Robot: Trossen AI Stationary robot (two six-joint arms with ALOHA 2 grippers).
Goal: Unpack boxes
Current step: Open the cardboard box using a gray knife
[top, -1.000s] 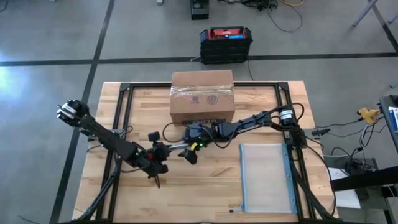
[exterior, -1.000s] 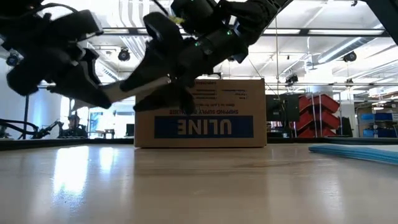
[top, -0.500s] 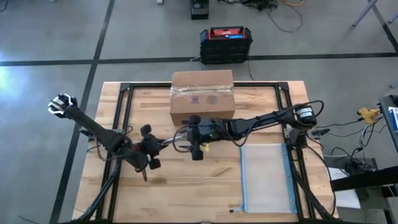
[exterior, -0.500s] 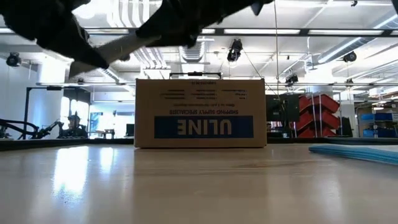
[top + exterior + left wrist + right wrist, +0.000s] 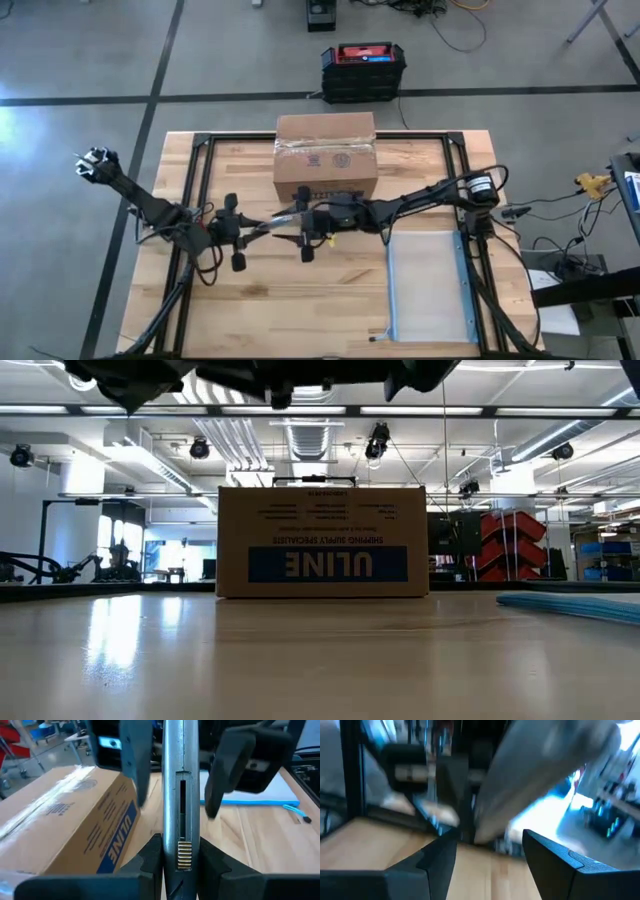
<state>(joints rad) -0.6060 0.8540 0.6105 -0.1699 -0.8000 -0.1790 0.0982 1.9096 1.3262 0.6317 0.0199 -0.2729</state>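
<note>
Brown corrugated cardboard shipping box (image 5: 325, 155) with blue "ULINE" label sits at 12 o'clock on the pale wooden worktop (image 5: 300, 300), flat on its base, flaps shut under clear tape, round stamps on top. Low view shows the box (image 5: 322, 540) square-on, label face toward the camera, with nothing touching it.

Left arm reaches in from 9 o'clock. Left gripper (image 5: 258, 229) hangs above worktop centre, at roughly 7 o'clock from the box and apart from it. Its jaws are clenched on a slim silver-grey metal hand tool (image 5: 180, 780) with a slot down its middle and a ribbed slider; the tool points away toward the right arm. What kind of tip it carries I cannot tell.

Right arm comes in from 3 o'clock. Right gripper (image 5: 302, 230) meets the left one just at 6 o'clock of the box. Jaws part open, one dark finger (image 5: 136, 760) on each side of the tool's far end, small gaps showing on both sides. Right wrist view is blurred: grey shape between the spread jaws, no more legible.

Clear flat zip pouch with blue edge (image 5: 428, 285) lies at 4 o'clock on the worktop, well apart from both grippers.

Black crate with red top (image 5: 363, 70) stands on the floor beyond the worktop at 12 o'clock
</note>
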